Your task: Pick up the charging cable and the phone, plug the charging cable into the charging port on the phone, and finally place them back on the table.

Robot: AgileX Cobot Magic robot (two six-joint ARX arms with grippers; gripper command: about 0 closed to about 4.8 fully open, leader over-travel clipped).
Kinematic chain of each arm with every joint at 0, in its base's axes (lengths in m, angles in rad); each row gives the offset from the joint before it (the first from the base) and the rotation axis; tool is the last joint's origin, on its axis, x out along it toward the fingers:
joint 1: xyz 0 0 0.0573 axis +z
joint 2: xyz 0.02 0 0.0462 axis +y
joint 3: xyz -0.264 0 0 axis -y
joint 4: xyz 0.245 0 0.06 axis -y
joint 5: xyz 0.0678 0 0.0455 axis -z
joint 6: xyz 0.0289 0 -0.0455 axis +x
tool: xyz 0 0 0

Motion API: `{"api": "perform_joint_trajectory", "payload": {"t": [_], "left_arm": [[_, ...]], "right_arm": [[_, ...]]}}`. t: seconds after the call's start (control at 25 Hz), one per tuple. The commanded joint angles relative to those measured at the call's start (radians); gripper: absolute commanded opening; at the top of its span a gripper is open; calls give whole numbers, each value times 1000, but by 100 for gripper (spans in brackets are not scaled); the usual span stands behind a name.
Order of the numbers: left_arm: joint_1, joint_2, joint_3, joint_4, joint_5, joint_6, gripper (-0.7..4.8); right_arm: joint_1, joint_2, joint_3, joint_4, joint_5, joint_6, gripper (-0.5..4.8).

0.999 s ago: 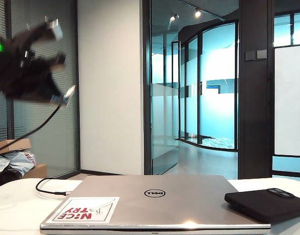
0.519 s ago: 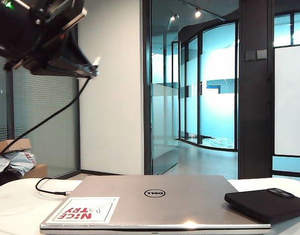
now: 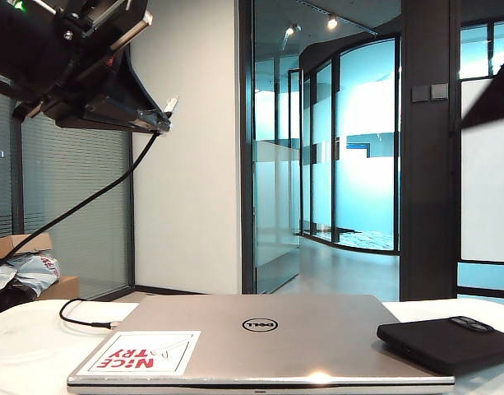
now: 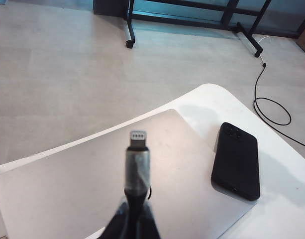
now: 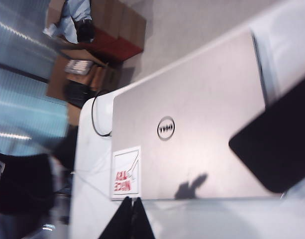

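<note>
The left gripper [image 3: 153,123] hangs high at the upper left of the exterior view, well above the table [image 3: 21,354], its dark body slanting down toward the middle of the scene; its fingers are clamped on the charging cable [image 3: 79,206] just behind the plug, whose silver-white tip sticks out past the fingertips, pointing toward the right and slightly up; the cord's long run sags down and away to the left edge, and a further loop of it lies on the table beside the laptop [image 3: 260,337]. In the left wrist view the plug [image 4: 137,137] stands straight out from the gripper [image 4: 134,226], above the laptop lid. The phone [image 3: 445,339] lies flat on the right part of the lid, its long axis running away from the camera, camera bump at the far end. The right gripper [image 5: 130,219] hovers above the laptop's near edge, fingers pressed together on nothing. Compared with half a second ago the left gripper has shifted slightly toward the right; a dark shape has entered the exterior view's upper right edge.
</note>
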Motion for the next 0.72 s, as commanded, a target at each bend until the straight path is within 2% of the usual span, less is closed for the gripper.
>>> {"api": "perform_joint_trajectory", "payload": {"t": [0.04,0.08,0.12,0.16,0.2,0.24,0.72], "left_arm": [[0,-2,3,-11,3,8,-6],[0,-2,3,-12,3,8,-6],[0,-2,3,-13,3,9,-6],[0,-1,3,-13,3,9,-6],[0,-1,3,-12,4,9,-6],[0,-1,3,-12,3,9,-6],[0,-1,3,-12,3,9,-6]], "right_arm": [[-34,-4,-72,125,-14,215,-4],[-50,-3,-91,132,-2,275,32],[-61,-3,-104,132,4,314,115],[-76,-3,-118,133,2,344,272],[-87,-3,-127,133,2,360,404],[-97,-3,-135,133,2,371,479],[-211,60,-182,132,-10,379,479]]}}
